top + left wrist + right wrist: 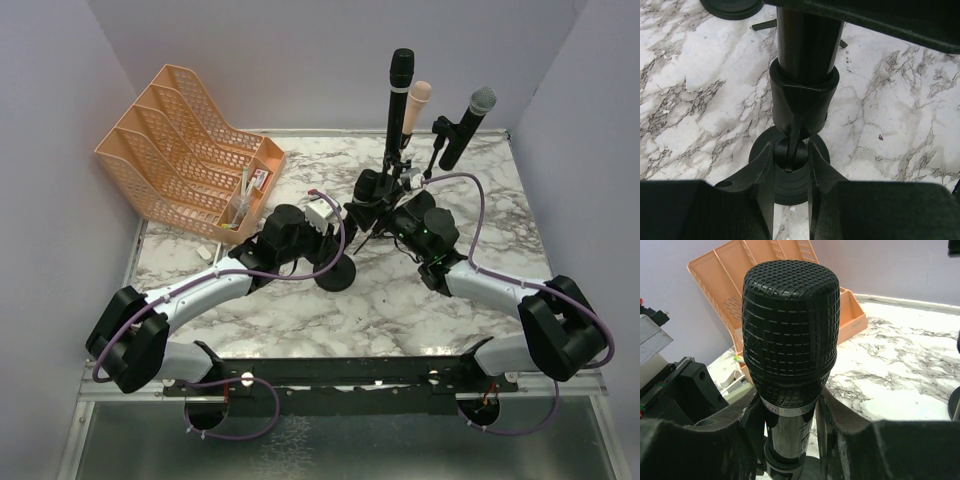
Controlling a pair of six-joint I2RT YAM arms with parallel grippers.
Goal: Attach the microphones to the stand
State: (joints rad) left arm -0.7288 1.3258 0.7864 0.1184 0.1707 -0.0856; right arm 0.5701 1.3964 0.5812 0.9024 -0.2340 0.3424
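Note:
The stand rises from a round black base (336,272). Three microphones stand on other stands behind it: an all-black one (400,75), a pale pink one (417,101) and one with a silver-grey mesh head (470,125). My right gripper (388,207) (790,400) is shut on the second all-black microphone (790,315) just below its head, upright. Its lower body sits in a black clip (802,100). My left gripper (333,217) (791,150) is shut on the clip's small round joint (790,154), above the base (790,185).
An orange file organiser (190,150) with small items in its front tray stands at the back left, and shows behind the microphone in the right wrist view (850,315). A small white block (322,212) sits by my left wrist. Walls close in on three sides.

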